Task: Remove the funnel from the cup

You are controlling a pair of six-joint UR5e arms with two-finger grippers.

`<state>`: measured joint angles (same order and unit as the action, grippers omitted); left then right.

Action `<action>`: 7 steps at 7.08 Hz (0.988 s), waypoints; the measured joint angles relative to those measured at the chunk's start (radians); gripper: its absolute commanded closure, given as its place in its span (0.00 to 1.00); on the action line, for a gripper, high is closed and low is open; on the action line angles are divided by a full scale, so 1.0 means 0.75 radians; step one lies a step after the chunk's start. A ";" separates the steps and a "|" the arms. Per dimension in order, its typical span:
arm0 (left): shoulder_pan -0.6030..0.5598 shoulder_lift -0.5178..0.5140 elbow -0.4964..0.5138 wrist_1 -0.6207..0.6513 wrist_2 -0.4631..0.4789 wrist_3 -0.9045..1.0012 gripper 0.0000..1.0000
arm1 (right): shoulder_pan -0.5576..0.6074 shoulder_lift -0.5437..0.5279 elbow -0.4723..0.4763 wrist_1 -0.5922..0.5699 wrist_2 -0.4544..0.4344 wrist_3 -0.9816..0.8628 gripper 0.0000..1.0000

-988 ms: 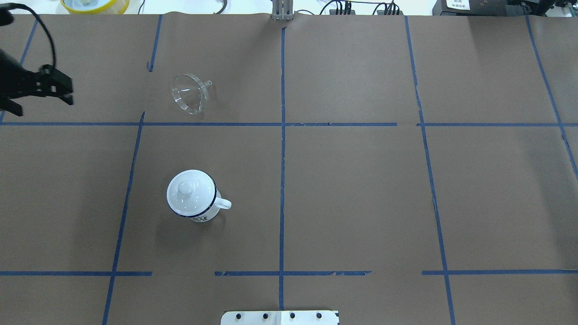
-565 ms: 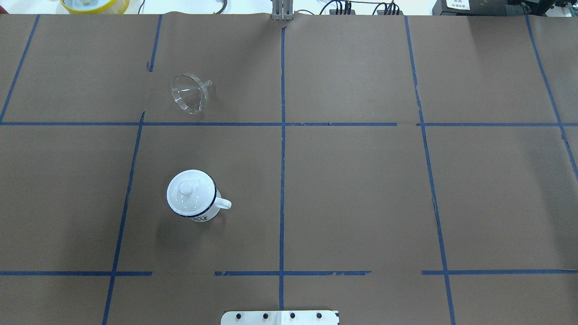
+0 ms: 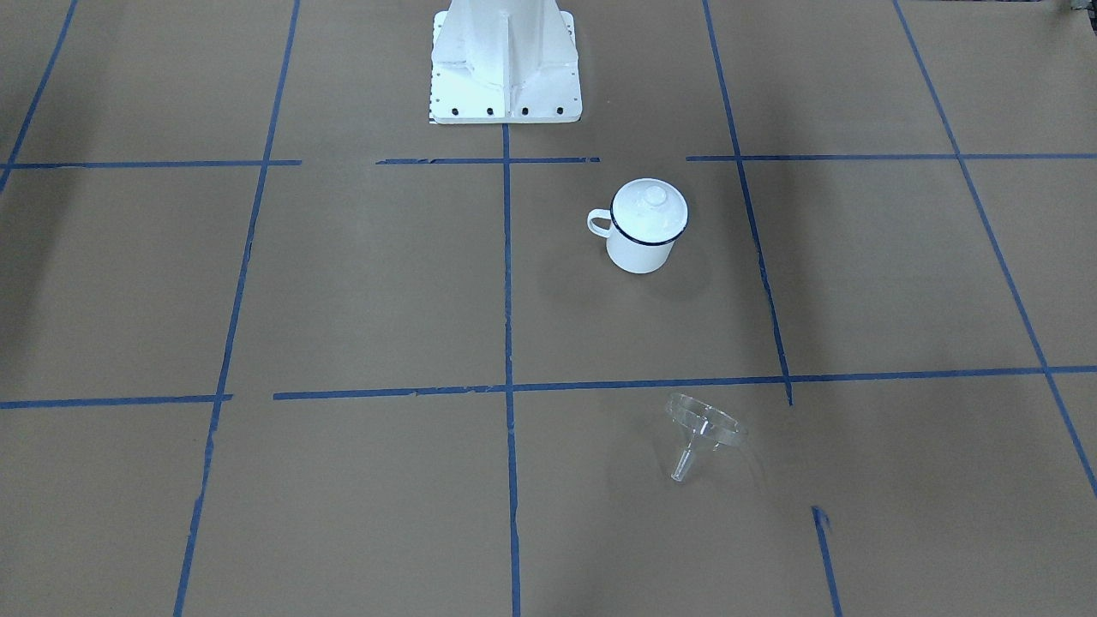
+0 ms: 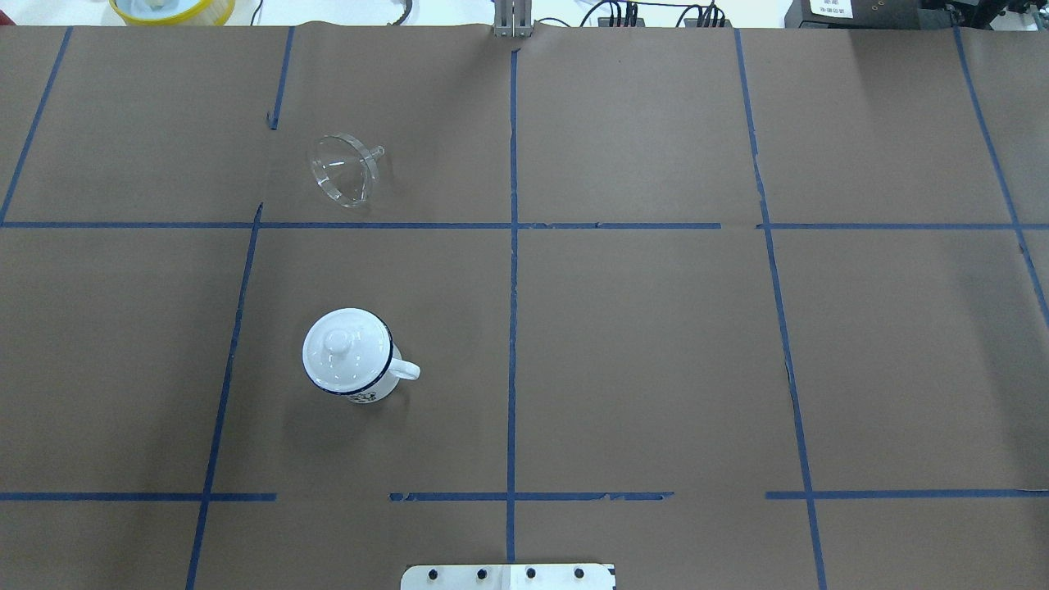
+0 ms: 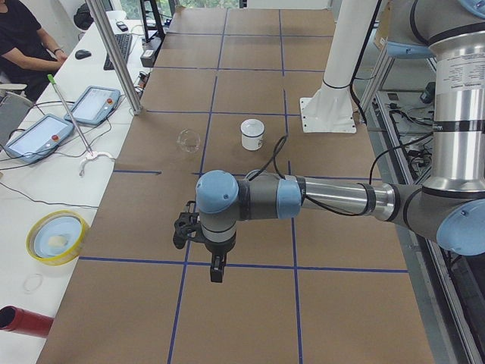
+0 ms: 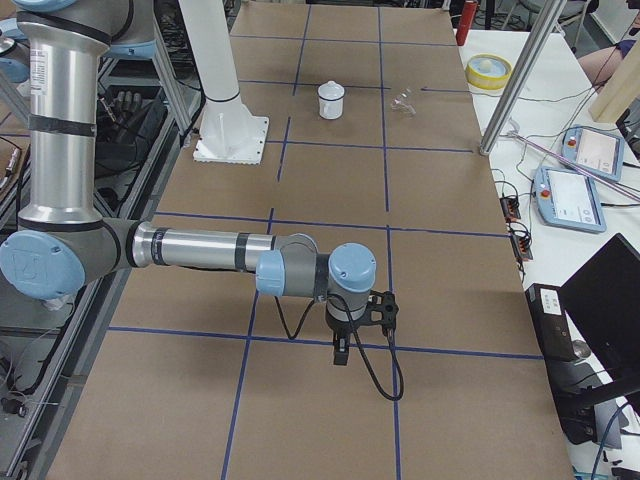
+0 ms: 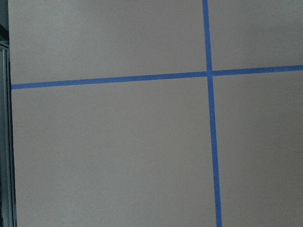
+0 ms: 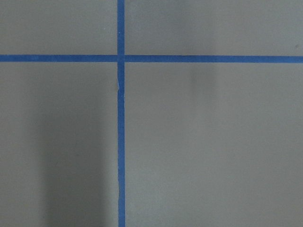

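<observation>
The funnel [image 4: 345, 170] lies tipped on the surface [image 4: 656, 369], well apart from the cup [image 4: 348, 354]; a nudge could roll it. I cannot tell how wide the left end effector [image 5: 217, 268] or right end effector [image 6: 341, 352] stands.

You had bare brown-paper counter [image 4: 656, 344] all round the clear conical funnel [image 4: 342, 170]; the lidded white enamel mug [image 3: 638, 253] stood well apart from it.
</observation>
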<state>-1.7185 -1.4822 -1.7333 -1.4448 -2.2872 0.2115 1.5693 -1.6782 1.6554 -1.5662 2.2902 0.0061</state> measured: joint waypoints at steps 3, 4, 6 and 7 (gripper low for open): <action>0.001 -0.001 0.023 -0.144 -0.026 -0.049 0.00 | 0.000 0.000 0.000 0.000 0.000 0.000 0.00; 0.006 -0.001 0.053 -0.191 -0.061 -0.079 0.00 | 0.000 0.000 0.000 0.000 0.000 0.000 0.00; 0.040 -0.003 0.081 -0.228 -0.108 -0.146 0.00 | 0.000 0.000 0.000 0.000 0.000 0.000 0.00; 0.060 -0.004 0.081 -0.231 -0.110 -0.193 0.00 | 0.000 0.000 0.001 0.000 0.000 0.000 0.00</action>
<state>-1.6736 -1.4854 -1.6724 -1.6180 -2.3696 0.0667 1.5693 -1.6782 1.6560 -1.5662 2.2902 0.0061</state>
